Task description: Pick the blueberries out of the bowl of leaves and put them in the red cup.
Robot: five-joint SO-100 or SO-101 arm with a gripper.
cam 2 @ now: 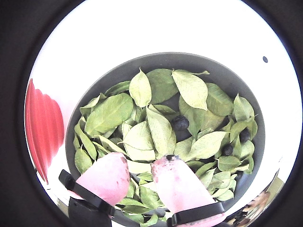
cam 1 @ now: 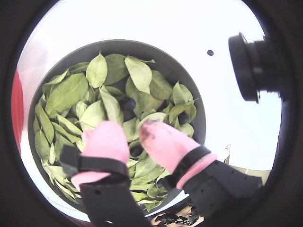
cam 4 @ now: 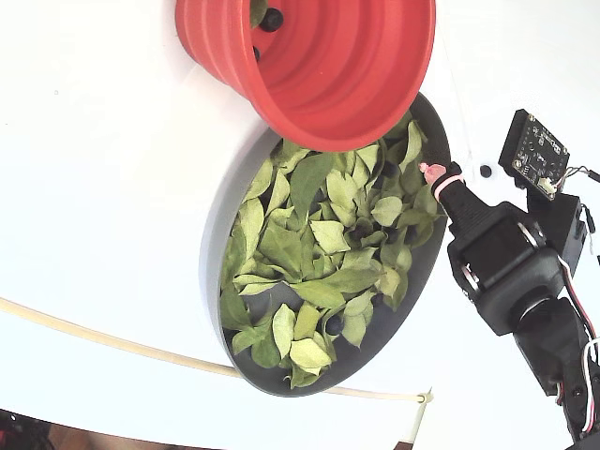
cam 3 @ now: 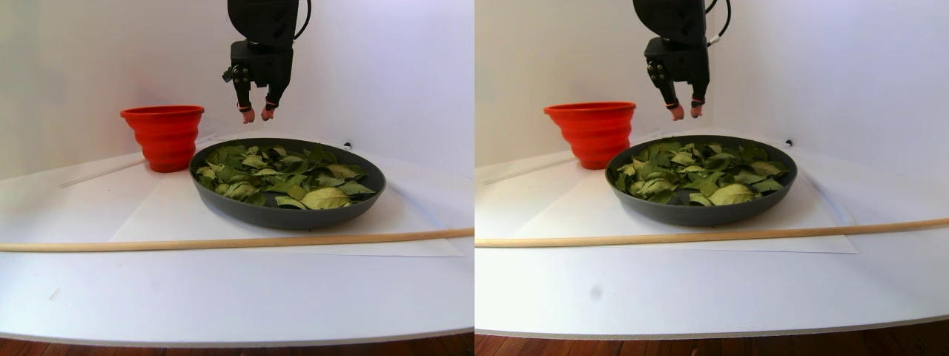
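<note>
Blueberries (cam 2: 180, 123): few dark ones among leaves (cam 2: 109, 112) in bowl (cam 2: 222, 71)
Gripper (cam 2: 140, 163): spread, empty, above bowl
Cup (cam 4: 328, 66): probably holds berries
Writing: none legible

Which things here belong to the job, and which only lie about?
Belong to the job:
- small dark round blueberries
- wide dark grey bowl
- oval green leaves
- ridged red plastic cup
- pink-tipped pincer, open

Only lying about:
- long thin wooden stick
- white paper sheet
</note>
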